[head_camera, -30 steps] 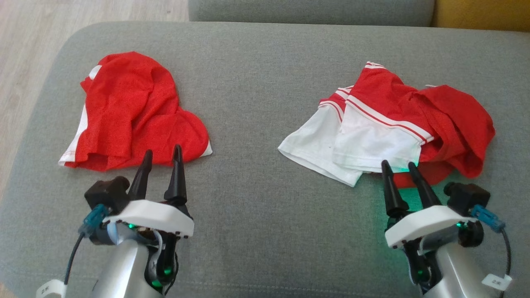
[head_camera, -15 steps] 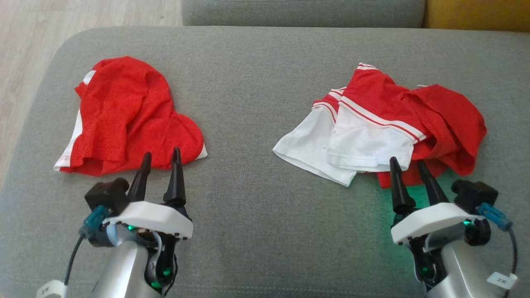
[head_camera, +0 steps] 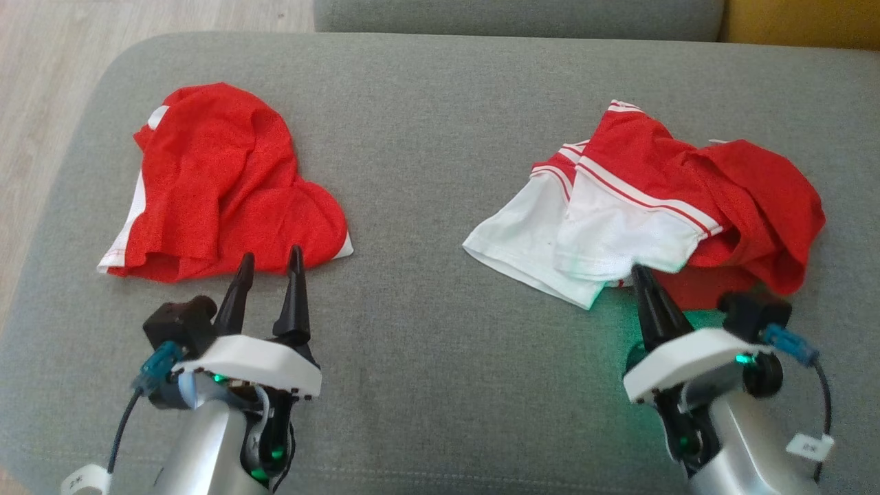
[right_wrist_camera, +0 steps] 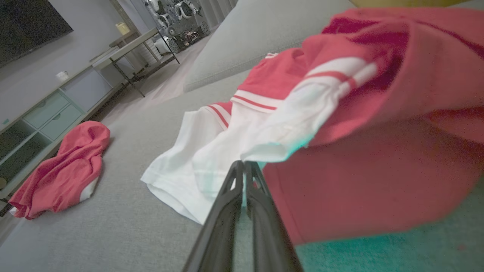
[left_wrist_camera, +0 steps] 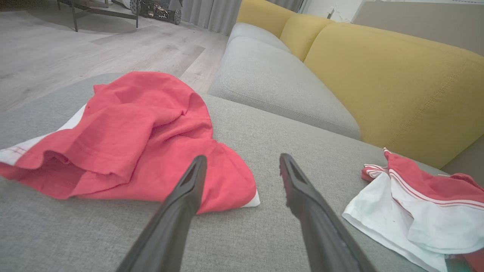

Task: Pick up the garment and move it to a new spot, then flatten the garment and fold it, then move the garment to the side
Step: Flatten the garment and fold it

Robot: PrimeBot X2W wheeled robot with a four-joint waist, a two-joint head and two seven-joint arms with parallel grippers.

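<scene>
The garment (head_camera: 687, 185), a crumpled red and white shirt with striped sleeve bands, lies on the right of the grey cushion (head_camera: 440, 137). It also shows in the right wrist view (right_wrist_camera: 340, 94) and the left wrist view (left_wrist_camera: 416, 204). My right gripper (head_camera: 641, 269) is at its near edge, fingers pressed together on the hem of the white sleeve (right_wrist_camera: 264, 143); in the wrist view (right_wrist_camera: 242, 163) the tips meet right at that hem. My left gripper (head_camera: 271, 253) stands open just in front of a second red garment (head_camera: 220, 185), touching nothing, and its spread fingers (left_wrist_camera: 242, 158) point past that garment's near corner.
The second red garment (left_wrist_camera: 132, 128) lies bunched at the cushion's left (right_wrist_camera: 64, 173). Wooden floor (head_camera: 41, 82) runs beyond the left edge. Another grey cushion (left_wrist_camera: 272, 83) and a yellow sofa back (left_wrist_camera: 397, 83) stand behind. A low cabinet (right_wrist_camera: 45, 113) lines the far wall.
My right gripper's fingers have closed together at the white sleeve's hem, and the wrist has turned a little. The left gripper stays open and still. The head camera shifted slightly.
</scene>
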